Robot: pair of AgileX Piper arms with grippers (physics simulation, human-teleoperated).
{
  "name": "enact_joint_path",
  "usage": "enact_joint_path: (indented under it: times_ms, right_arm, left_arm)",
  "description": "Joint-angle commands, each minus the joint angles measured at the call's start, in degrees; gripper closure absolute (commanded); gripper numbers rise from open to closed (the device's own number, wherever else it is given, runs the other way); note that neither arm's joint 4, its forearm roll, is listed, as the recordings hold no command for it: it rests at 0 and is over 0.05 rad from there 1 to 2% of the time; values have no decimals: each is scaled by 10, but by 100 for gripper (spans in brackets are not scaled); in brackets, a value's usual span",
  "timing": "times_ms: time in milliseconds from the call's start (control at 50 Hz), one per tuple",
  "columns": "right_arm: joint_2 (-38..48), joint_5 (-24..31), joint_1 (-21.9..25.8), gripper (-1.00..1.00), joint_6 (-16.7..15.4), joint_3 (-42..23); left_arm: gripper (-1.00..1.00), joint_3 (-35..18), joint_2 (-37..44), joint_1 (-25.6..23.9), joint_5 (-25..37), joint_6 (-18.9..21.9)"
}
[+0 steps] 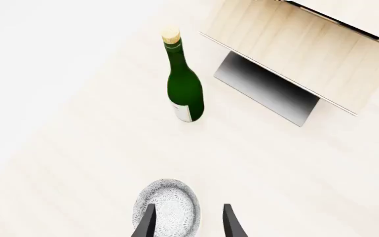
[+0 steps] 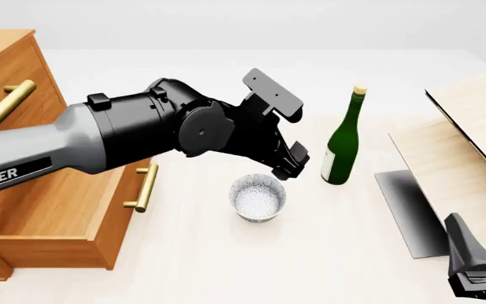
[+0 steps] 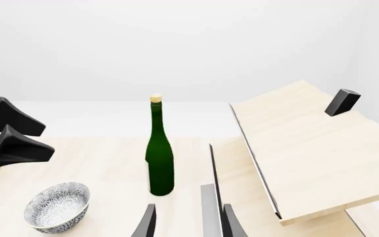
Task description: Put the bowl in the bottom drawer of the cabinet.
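Observation:
The bowl (image 2: 257, 197), white with a fine speckled pattern, stands upright on the pale table a little right of the cabinet (image 2: 25, 68). The bottom drawer (image 2: 49, 248) is pulled out, its brass handle facing the bowl. My left gripper (image 2: 296, 166) hangs open high above the bowl, well clear of its rim. In the left wrist view one finger (image 1: 148, 222) lies over the bowl (image 1: 166, 207) and the other outside it; they do not touch it. My right gripper (image 3: 188, 224) is open and holds nothing, low at the front right (image 2: 471, 263); the bowl (image 3: 56, 206) stands well off to its side.
A tall green bottle (image 2: 342, 142) with a cork stands upright just right of the bowl, close to the left gripper. Tilted pale wooden boards (image 2: 471, 126) and a dark grey plate (image 2: 407, 209) fill the right side. An upper drawer handle (image 2: 7, 104) juts from the cabinet.

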Motion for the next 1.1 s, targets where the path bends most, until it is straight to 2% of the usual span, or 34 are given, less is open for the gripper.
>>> enact_joint_path:
  times_ms: [20,440,1100]
  right_arm:
    - [0,0,0,-100,0,0]
    - [0,0,0,-100,0,0]
    - [0,0,0,-100,0,0]
  left_arm:
    - [-100,-15,41,5,-1,-3]
    - [-100,-36,91,-5,0,-16]
    - [-100,0,133,0,-21,-39]
